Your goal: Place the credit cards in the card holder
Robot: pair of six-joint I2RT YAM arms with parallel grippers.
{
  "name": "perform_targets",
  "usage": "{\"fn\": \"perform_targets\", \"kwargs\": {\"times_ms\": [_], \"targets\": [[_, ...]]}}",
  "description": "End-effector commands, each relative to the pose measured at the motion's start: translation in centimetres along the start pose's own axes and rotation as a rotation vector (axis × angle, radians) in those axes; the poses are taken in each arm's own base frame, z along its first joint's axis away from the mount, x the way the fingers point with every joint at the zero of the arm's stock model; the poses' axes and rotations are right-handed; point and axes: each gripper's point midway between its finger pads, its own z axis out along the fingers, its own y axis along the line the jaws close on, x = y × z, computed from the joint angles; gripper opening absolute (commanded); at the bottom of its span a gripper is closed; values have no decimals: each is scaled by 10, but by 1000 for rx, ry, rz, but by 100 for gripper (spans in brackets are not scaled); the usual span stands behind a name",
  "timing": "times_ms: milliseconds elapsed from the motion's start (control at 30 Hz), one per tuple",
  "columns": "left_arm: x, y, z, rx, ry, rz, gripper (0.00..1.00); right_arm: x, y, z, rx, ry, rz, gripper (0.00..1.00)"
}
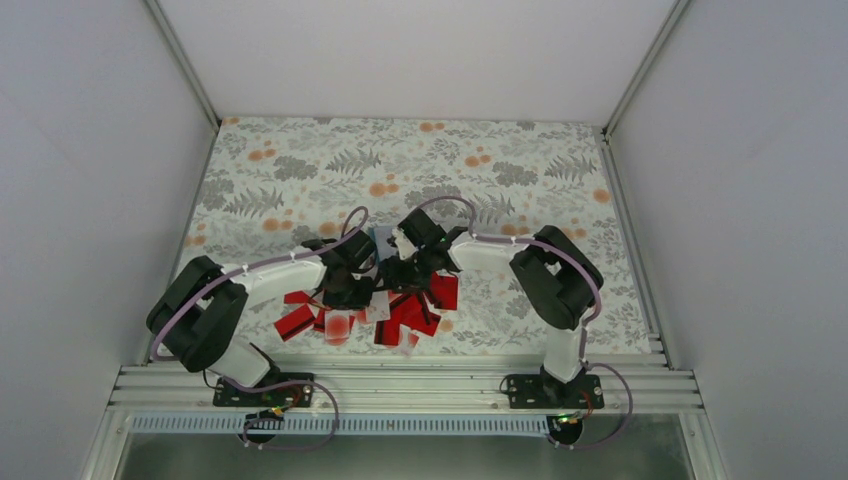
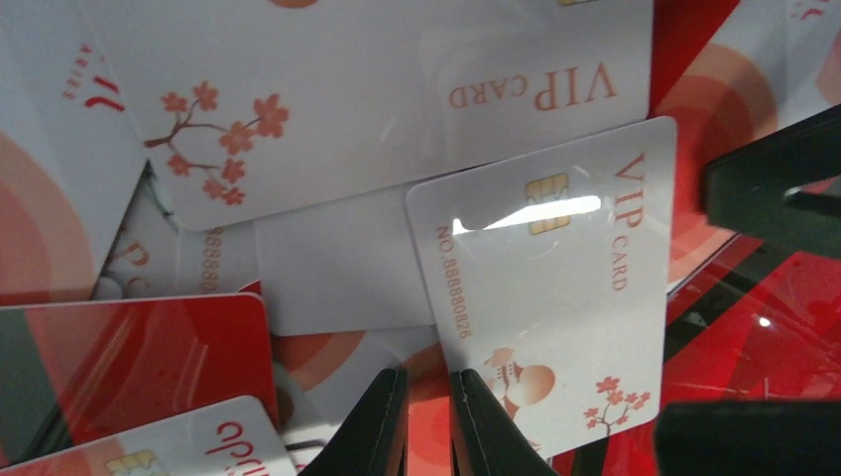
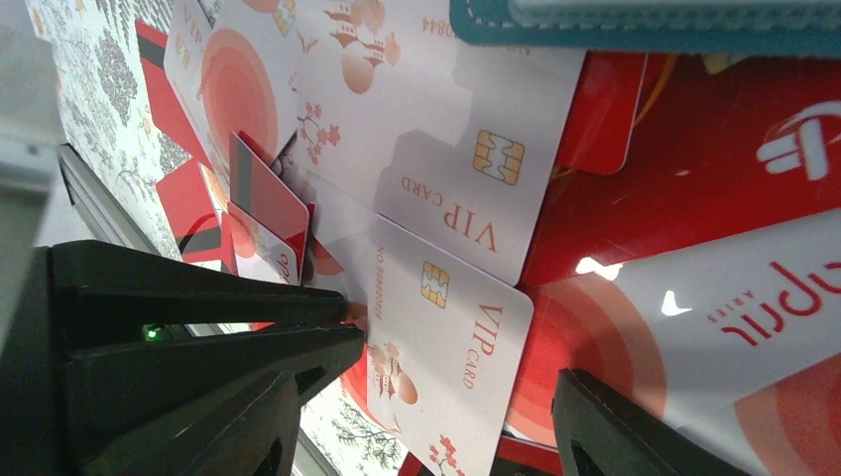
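Red and white credit cards [image 1: 400, 315] lie in an overlapping pile at the table's near middle. The teal card holder [image 3: 645, 25] lies at the pile's far edge, and a sliver of it shows between the arms in the top view [image 1: 382, 240]. My left gripper [image 2: 430, 392] stands tips-down on the pile with its jaws nearly together. Its right fingertip touches the edge of a white VIP card [image 2: 555, 297], with an orange card in the slit. My right gripper [image 3: 426, 421] is partly open, straddling the same white VIP card [image 3: 446, 347]. Its fingers [image 2: 774, 178] show in the left wrist view.
The floral tablecloth [image 1: 300, 180] stretches far beyond the pile. White walls close in the left, right and back. A metal rail [image 1: 400, 385] runs along the near edge. Both wrists crowd together over the pile, the left gripper body [image 3: 149, 337] close beside the right one.
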Motion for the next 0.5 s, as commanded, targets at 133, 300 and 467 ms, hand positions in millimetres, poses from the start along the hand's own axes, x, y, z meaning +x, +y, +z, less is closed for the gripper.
{"fn": "perform_targets", "kwargs": {"times_ms": [133, 300, 467], "targets": [[5, -1, 21, 31, 34, 12, 12, 16, -10, 19, -50, 70, 26, 65], [10, 1, 28, 35, 49, 14, 12, 20, -4, 19, -126, 89, 51, 65], [15, 0, 33, 64, 59, 16, 11, 17, 11, 5, -244, 78, 29, 64]]}}
